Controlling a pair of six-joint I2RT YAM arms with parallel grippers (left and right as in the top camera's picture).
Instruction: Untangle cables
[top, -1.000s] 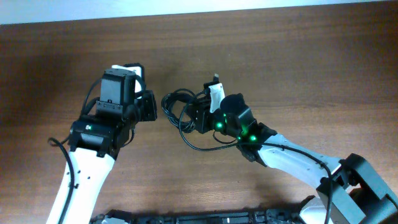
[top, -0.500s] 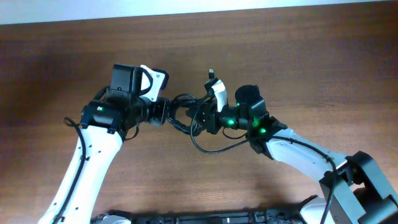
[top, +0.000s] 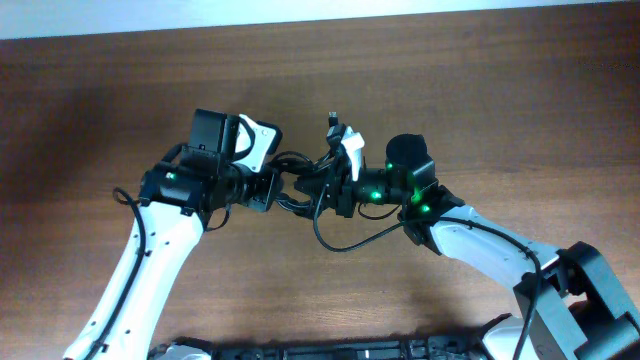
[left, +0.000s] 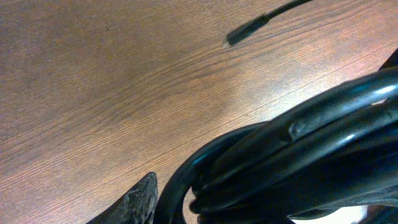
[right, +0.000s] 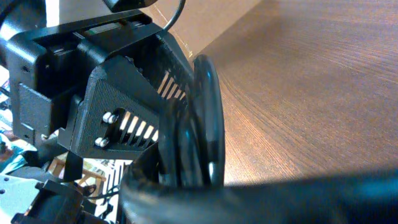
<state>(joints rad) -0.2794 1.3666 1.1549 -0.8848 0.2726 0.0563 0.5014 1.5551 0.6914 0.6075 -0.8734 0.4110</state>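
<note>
The cables (top: 296, 186) are a black knot of loops held above the table between both grippers. My right gripper (top: 320, 188) is shut on the knot's right side. One loop (top: 345, 244) hangs toward the front, and a plug end (top: 332, 121) sticks up behind. My left gripper (top: 270, 189) has the knot's left side between its open fingers. In the left wrist view the cables (left: 298, 143) fill the lower right beside one fingertip (left: 142, 198), and a loose plug (left: 247, 31) lies beyond. The right wrist view shows the loops (right: 205, 124) against the left gripper's body (right: 118, 99).
The wooden table (top: 500, 100) ends at a white wall along the back. A black rail (top: 300, 350) runs along the front edge. The right arm's white link (top: 480, 255) stretches across the table to the front right.
My left arm has swung right and reached the knot, its fingers now around the knot's left side. The right gripper has risen slightly with the cables.
</note>
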